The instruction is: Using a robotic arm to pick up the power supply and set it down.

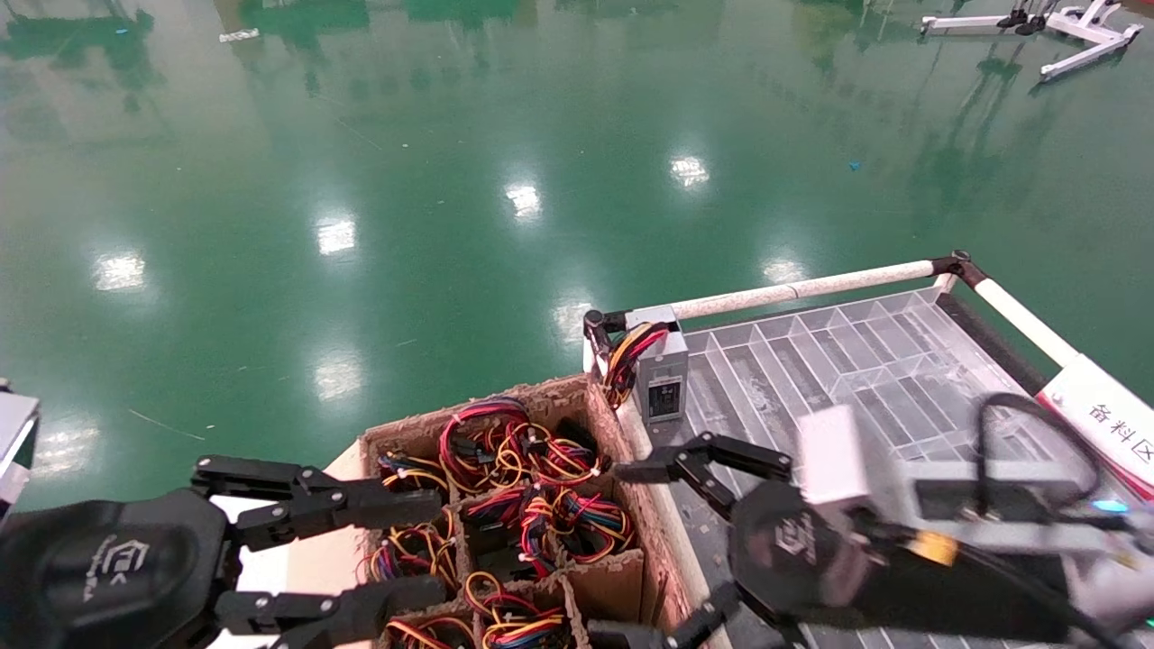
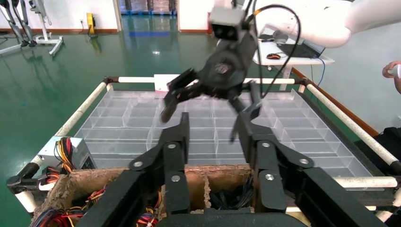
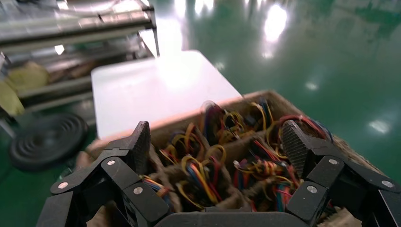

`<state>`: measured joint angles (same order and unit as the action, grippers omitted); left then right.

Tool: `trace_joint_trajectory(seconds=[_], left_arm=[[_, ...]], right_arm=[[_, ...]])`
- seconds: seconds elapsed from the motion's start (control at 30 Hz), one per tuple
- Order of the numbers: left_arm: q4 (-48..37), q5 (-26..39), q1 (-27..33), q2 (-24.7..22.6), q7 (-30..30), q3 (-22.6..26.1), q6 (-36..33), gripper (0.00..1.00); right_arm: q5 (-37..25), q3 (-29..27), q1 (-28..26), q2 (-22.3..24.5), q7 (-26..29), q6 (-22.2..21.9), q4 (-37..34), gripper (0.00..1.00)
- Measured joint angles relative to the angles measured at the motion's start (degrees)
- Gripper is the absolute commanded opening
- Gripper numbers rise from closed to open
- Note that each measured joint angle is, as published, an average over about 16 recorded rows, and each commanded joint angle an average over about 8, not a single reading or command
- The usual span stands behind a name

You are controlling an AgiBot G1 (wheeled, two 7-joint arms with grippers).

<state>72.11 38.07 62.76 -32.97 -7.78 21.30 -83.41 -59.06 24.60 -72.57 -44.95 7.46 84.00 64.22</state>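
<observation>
One power supply [image 1: 661,383] already stands upright in the far-left corner of the clear tray [image 1: 865,361], its wires [image 1: 631,356] draped toward the carton [image 1: 505,505], whose cells hold more wired units. The right end effector [image 1: 672,550] hangs empty with fingers spread wide between tray and carton, facing the carton, so the step in hand looks like reaching for another unit. The next move calls for descending into one cell and closing on the metal body, not the wires; the left end effector [image 1: 397,554], half closed, hovers over the carton's near-left side.
</observation>
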Motion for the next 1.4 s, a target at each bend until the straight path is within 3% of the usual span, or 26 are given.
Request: trace_joint_trajectory(seconds=[0.2,0.3,0.47,0.57,0.9,1.3,1.4], left_arm=[[0.00,0.00,0.00,0.00,0.00,0.00,0.00,0.00],[0.00,0.00,0.00,0.00,0.00,0.00,0.00,0.00],[0.00,0.00,0.00,0.00,0.00,0.00,0.00,0.00],[0.00,0.00,0.00,0.00,0.00,0.01,0.00,0.00],[0.00,-0.01,0.00,0.00,0.00,0.01,0.00,0.00],[0.00,-0.01,0.00,0.00,0.01,0.01,0.00,0.00],[0.00,-0.01,0.00,0.01,0.01,0.01,0.01,0.05]], right_arm=[[-8.45,4.19,-5.95,-3.93,-1.17,0.10,-3.99,0.94],[-12.73,6.35,-8.91,-5.92,-1.83,0.21,-6.07,0.72],[-19.35,9.70,-13.34,-9.37,-3.19,0.08,-9.85,0.17],[-22.63,11.34,-15.53,-11.46,-4.18,-0.36,-12.23,0.01],[-29.26,14.77,-20.26,-17.33,-8.19,-2.05,-20.63,0.00],[-31.22,15.97,-22.61,-20.43,-12.48,-2.48,-29.15,0.00],[-31.43,16.13,-22.97,-20.86,-13.24,-2.44,-30.64,0.00]])
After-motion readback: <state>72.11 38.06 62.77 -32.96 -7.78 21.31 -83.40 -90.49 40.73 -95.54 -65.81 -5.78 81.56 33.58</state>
